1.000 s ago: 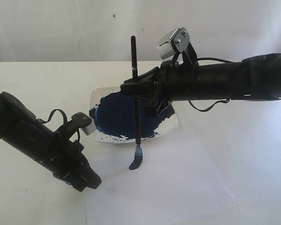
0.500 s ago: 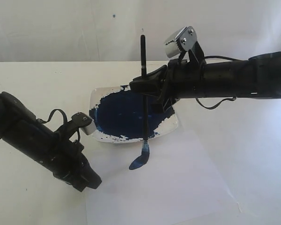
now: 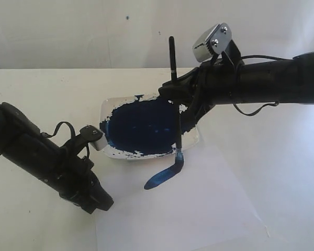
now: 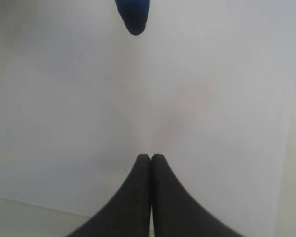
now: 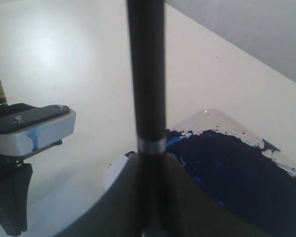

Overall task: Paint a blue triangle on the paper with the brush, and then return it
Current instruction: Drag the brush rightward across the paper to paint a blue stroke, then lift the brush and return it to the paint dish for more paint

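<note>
I had brush (image 3: 178, 133) clamped upright in right gripper (image 3: 171, 94) to stroke paper (image 3: 199, 209); left gripper (image 4: 151, 158) clenched empty, likely pinning it

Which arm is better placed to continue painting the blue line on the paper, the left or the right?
Right: the right end effector is shut on the brush, whose tip stands at the end of the blue stroke on the paper. The left end effector is shut and holds nothing.
</note>
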Robot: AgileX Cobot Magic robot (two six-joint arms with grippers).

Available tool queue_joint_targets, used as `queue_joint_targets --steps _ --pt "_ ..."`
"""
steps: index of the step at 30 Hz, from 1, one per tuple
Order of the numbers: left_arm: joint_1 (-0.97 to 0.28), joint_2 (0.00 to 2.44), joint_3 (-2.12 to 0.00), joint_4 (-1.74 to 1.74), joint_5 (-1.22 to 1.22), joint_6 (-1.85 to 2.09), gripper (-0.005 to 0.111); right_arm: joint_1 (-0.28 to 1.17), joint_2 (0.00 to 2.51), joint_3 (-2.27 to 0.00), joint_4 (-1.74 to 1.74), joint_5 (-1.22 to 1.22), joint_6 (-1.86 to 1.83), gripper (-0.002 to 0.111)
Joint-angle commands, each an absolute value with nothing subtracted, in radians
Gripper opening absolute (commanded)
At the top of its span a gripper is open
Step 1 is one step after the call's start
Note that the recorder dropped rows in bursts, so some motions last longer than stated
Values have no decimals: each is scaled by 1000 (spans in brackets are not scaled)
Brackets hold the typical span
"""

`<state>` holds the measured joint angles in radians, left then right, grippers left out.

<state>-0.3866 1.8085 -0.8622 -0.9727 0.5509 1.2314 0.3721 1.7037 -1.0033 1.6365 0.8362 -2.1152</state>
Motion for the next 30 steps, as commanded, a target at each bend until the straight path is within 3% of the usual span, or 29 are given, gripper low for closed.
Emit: queue_joint_targets --steps 1,15,30 --pt "-383 1804 -858 -986 570 1234 0 347 1690 -998 1591 811 -2123 0" --pt "-383 1804 -858 -986 570 1234 0 346 1633 -998 1506 711 -2109 0" --pt "-383 1804 -858 -986 571 1234 0 346 1503 -998 1508 773 -2028 0"
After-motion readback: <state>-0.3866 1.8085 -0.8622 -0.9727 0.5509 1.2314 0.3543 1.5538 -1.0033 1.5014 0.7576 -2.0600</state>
